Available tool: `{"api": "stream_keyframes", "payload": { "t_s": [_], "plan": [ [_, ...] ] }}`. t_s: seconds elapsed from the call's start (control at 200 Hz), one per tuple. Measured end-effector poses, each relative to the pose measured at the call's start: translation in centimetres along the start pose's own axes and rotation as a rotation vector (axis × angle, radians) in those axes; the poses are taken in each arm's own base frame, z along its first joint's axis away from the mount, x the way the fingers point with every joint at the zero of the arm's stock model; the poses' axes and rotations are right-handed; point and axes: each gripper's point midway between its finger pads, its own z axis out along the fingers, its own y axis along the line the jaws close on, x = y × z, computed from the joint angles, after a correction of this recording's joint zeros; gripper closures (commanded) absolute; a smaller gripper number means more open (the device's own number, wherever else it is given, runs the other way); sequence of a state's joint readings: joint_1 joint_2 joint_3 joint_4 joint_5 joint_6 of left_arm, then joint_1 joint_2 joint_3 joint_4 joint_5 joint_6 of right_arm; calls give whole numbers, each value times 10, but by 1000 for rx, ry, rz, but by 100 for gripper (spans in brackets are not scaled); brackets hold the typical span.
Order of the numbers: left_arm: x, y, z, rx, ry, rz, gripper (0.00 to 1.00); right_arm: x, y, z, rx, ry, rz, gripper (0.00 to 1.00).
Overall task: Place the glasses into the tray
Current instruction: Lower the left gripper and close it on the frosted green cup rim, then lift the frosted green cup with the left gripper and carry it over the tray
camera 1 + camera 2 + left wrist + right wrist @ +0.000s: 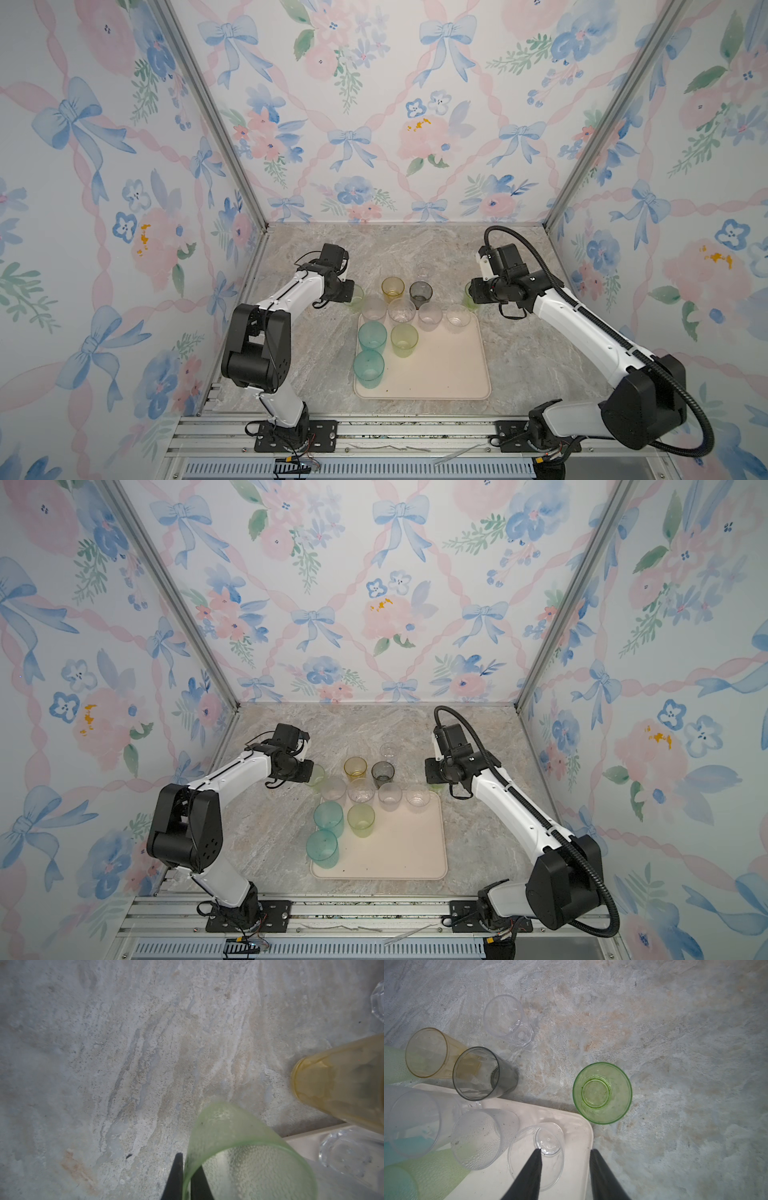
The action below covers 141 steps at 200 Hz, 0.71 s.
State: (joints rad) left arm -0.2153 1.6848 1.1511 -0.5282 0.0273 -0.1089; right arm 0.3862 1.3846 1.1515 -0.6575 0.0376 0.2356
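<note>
My left gripper (187,1169) is shut on the wall of a pale green glass (232,1147), with one finger inside the rim and one outside. That glass (356,297) stands on the table off the far left corner of the cream tray (449,374). My right gripper (565,1150) is open above the tray's far right corner, holding nothing, and a clear glass (536,1155) stands under one finger. A second green glass (602,1093) stands on the table just beyond that corner. Two teal glasses (371,335), a pale green one (404,340) and several clear ones stand in the tray.
An amber glass (392,289), a smoky grey glass (420,293) and a clear glass (424,270) stand on the marble table behind the tray. The near right half of the tray is bare. Patterned walls enclose the table on three sides.
</note>
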Motion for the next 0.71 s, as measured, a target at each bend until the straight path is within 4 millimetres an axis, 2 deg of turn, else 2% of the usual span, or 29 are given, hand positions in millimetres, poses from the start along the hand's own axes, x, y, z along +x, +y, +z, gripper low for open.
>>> {"api": "stream_keyframes", "payload": {
  "t_s": [0.095, 0.2, 0.295, 0.43, 0.5, 0.58, 0.65, 0.705],
  "plan": [
    [-1, 0, -3, -3, -8, 0, 97, 0, 0, 1, -1, 1, 0, 58],
    [-10, 1, -19, -8, -57, 1, 98, 0, 1, 2, -3, 2, 0, 58],
    [-23, 1, -47, -13, -139, 2, 98, 0, 1, 2, -3, 1, 0, 58],
    [-47, -5, -104, -3, -301, 13, 97, 0, 1, 2, -2, 1, 0, 58],
    [-59, -17, -136, 18, -389, 38, 97, -1, 0, 2, 0, 0, 0, 58],
    [-68, -43, -169, 63, -476, 90, 97, -1, 0, 2, 2, -1, 1, 58],
    [-72, -67, -188, 110, -524, 137, 97, -1, 0, 2, 2, 0, 1, 58],
    [-72, -85, -197, 143, -540, 178, 97, -1, -1, 2, 5, -1, 1, 58]
  ]
}}
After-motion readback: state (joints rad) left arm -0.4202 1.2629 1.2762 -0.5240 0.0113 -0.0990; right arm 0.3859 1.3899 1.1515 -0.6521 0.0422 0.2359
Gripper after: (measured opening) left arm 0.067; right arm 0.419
